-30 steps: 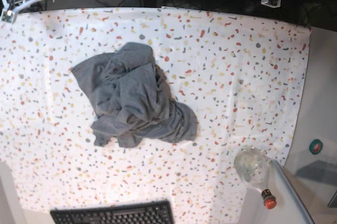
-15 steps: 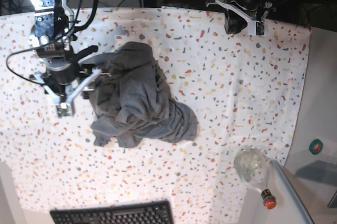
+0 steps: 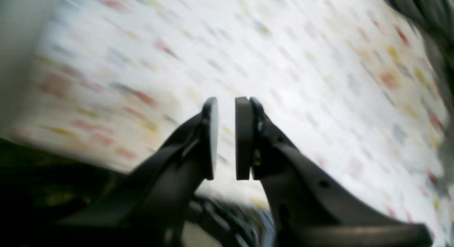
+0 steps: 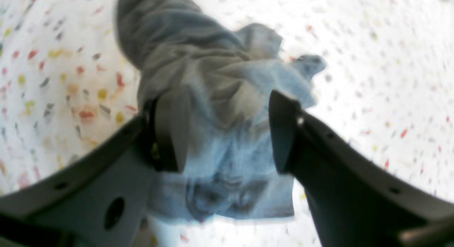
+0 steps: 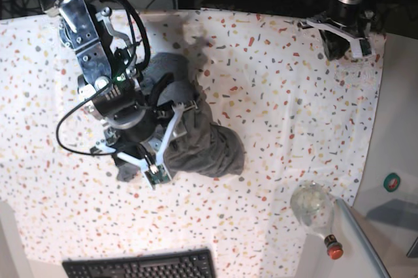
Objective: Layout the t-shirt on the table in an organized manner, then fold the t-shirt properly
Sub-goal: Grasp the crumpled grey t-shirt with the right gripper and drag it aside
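The grey t-shirt (image 5: 210,149) lies crumpled in a heap on the speckled table (image 5: 294,108), left of centre. My right gripper (image 5: 157,142) is held above the heap's near-left part. In the right wrist view it (image 4: 227,133) is open wide, and a bunched fold of the t-shirt (image 4: 212,73) shows below, between the fingers. My left gripper (image 5: 341,42) hangs over the table's far right corner, away from the shirt. In the left wrist view its pads (image 3: 242,137) stand a narrow gap apart with nothing between them, over blurred table cloth (image 3: 283,62). A dark edge of the t-shirt (image 3: 425,13) shows at the top right.
A black keyboard (image 5: 140,266) lies at the near edge. A clear bottle with a red cap (image 5: 313,207) lies at the near right, beside the cloth's right edge. Dark cables and stands run along the far side.
The right arm has swung from the shirt's left edge over the heap, its jaws wider. The left arm has shifted right along the far edge.
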